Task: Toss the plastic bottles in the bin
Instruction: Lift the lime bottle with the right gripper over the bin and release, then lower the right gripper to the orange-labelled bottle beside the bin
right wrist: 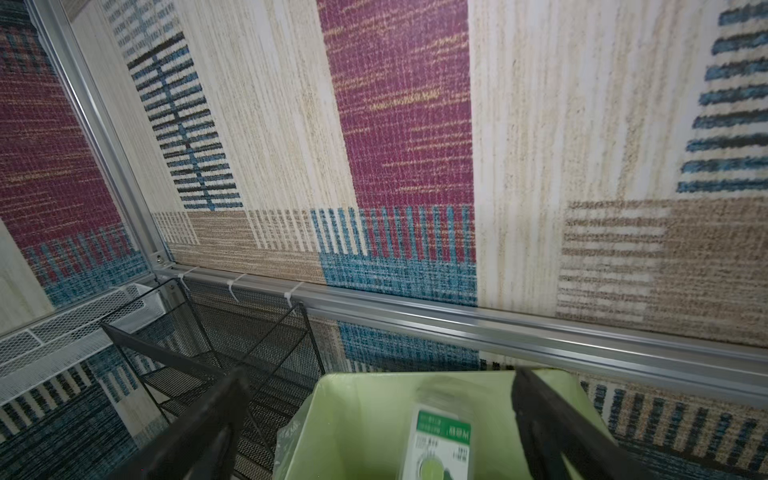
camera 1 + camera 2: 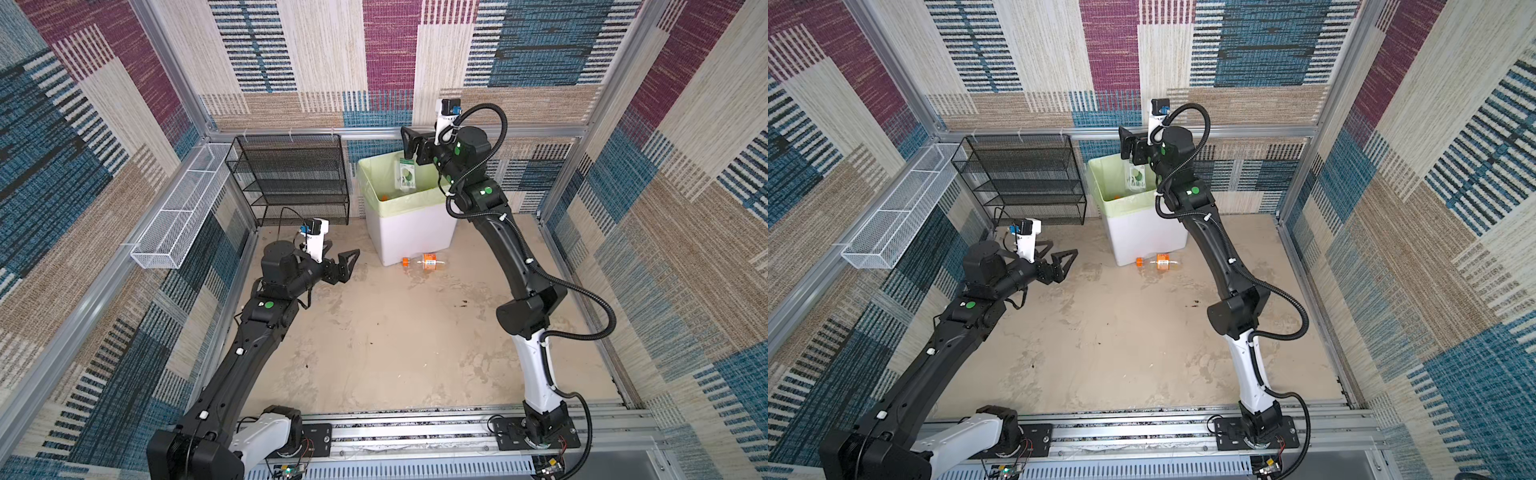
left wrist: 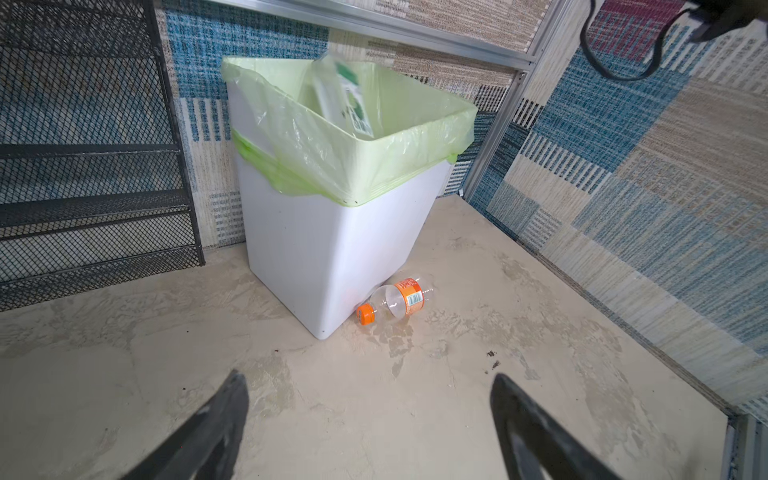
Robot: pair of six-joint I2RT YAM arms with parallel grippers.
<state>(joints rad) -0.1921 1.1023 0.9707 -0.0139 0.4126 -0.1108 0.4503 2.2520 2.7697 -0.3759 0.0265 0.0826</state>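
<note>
The white bin (image 2: pixel 411 237) (image 2: pixel 1146 241) (image 3: pixel 316 249), lined with a pale green bag, stands against the back wall. A clear plastic bottle with a green and white label (image 2: pixel 406 176) (image 2: pixel 1136 178) (image 3: pixel 345 99) (image 1: pixel 442 440) is blurred in the bin's mouth, touching neither finger. My right gripper (image 2: pixel 411 145) (image 1: pixel 380 374) hangs open just above it. Something orange (image 2: pixel 384 198) lies deep in the bin. A clear bottle with an orange cap and label (image 2: pixel 426 262) (image 2: pixel 1160 262) (image 3: pixel 399 301) lies on the floor against the bin's front. My left gripper (image 2: pixel 343 251) (image 3: pixel 369 376) is open and empty, left of that bottle.
A black wire-mesh shelf rack (image 2: pixel 291 178) (image 3: pixel 83 166) stands left of the bin against the back wall. A long white wire basket (image 2: pixel 178 216) hangs on the left wall. Carpeted walls in aluminium frames close in the beige floor (image 2: pixel 395 340).
</note>
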